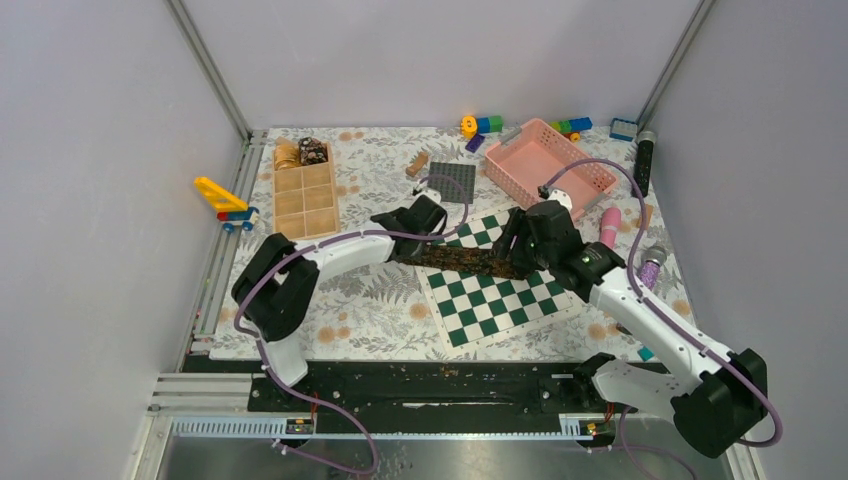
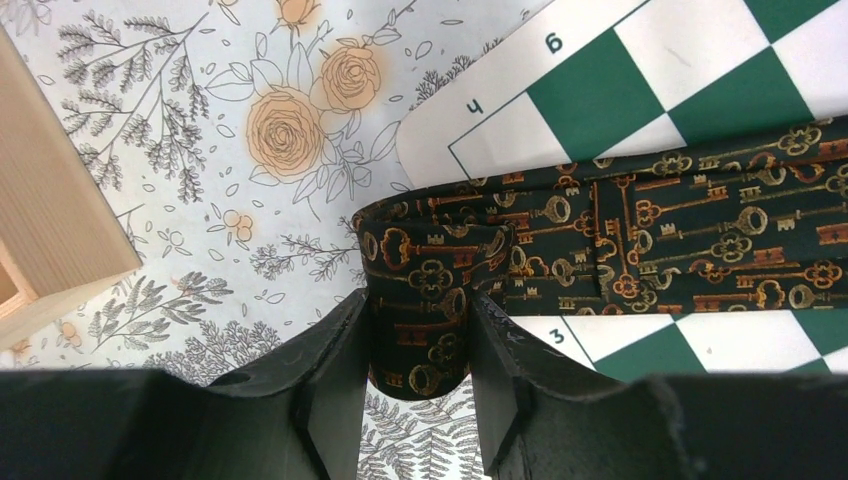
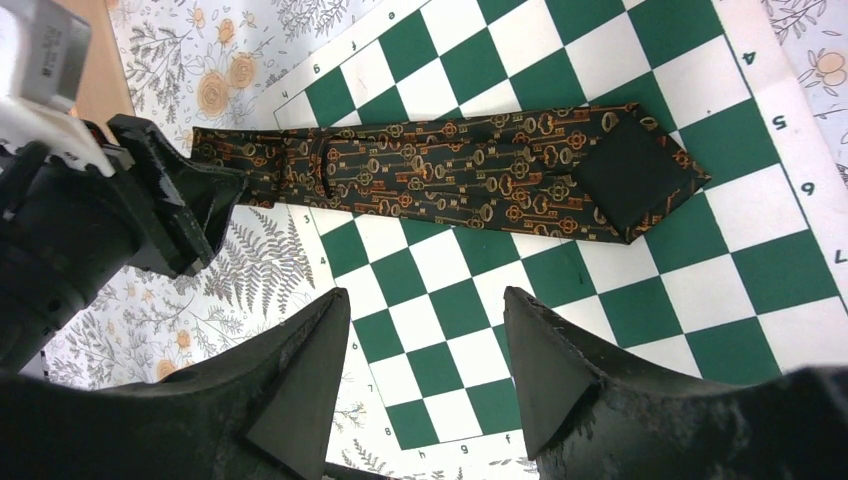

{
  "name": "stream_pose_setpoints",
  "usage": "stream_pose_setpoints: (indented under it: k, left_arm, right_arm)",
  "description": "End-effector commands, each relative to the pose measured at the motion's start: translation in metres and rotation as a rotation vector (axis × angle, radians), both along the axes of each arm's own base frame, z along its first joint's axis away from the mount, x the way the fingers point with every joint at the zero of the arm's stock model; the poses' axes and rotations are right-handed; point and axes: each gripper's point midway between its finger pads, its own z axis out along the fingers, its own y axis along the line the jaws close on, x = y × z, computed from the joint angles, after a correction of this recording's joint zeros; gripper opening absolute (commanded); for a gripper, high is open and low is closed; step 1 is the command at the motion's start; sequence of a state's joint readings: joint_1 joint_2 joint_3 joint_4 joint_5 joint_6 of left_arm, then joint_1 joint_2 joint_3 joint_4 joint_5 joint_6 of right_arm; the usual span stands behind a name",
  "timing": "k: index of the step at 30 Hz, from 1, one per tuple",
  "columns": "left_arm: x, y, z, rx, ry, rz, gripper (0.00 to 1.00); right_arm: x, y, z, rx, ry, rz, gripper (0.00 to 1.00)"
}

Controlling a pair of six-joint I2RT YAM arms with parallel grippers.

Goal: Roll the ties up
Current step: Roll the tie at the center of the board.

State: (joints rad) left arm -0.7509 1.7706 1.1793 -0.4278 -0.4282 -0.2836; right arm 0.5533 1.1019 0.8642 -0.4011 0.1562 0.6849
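Right now the L gripper (image 2: pixel 418 312) is clamped on the tie (image 2: pixel 680 235). Both fingers press the rolled-up part, w/ the coil sitting btwn the jaws. R gripper (image 3: pixel 422 300) hangs w/ jaws apart, holding nothing, above the chess mat (image 3: pixel 610 300) and just on the near side of the tie's wide end.

Tie itself: dark cloth w/ gold-orange key print, the unrolled part lying flat and fairly straight. Its wide pointed end is on the chess mat; the rolled end runs off the mat's corner onto the floral cloth (image 2: pixel 200 190). The pointed tip shows plain dark backing, but can't tell if it's folded over there.

Wooden tray (image 1: pixel 305 195) sits just beyond the L arm. A golden-tan coil (image 1: pixel 287 153) and a dark coil (image 1: pixel 314 150) seem to sit in its far compartments, so this looks like the last tie, w/ the roll well advanced.

Doing the step well, imo:
- Hold the L pinch firm on the core and turn the wrist so each wrap lands square on the one below. Edges need to line up or the coil cones out.
- Bring the R gripper down on the flat length a little ahead of the roll, to pin it lightly and give tension w/o dragging the mat.
- Slippery fabric + slack = a loose coil that springs open on release, so go slow and re-grip only w/ the R side holding.
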Motion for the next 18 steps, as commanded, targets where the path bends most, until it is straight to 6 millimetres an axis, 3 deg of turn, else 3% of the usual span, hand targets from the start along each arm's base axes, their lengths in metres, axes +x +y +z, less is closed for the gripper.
stream_pose_setpoints:
  k: [1, 18]
  left_arm:
    - [0.014, 0.002, 0.019, 0.087, -0.068, 0.022, 0.38]
    - [0.009, -0.015, 0.014, 0.279, -0.089, -0.005, 0.36]
  right_arm:
    - [0.0, -0.013, 0.016, -0.021, -0.051, -0.028, 0.65]
    - [-0.01, -0.029, 0.042, -0.023, -0.121, -0.055, 0.65]
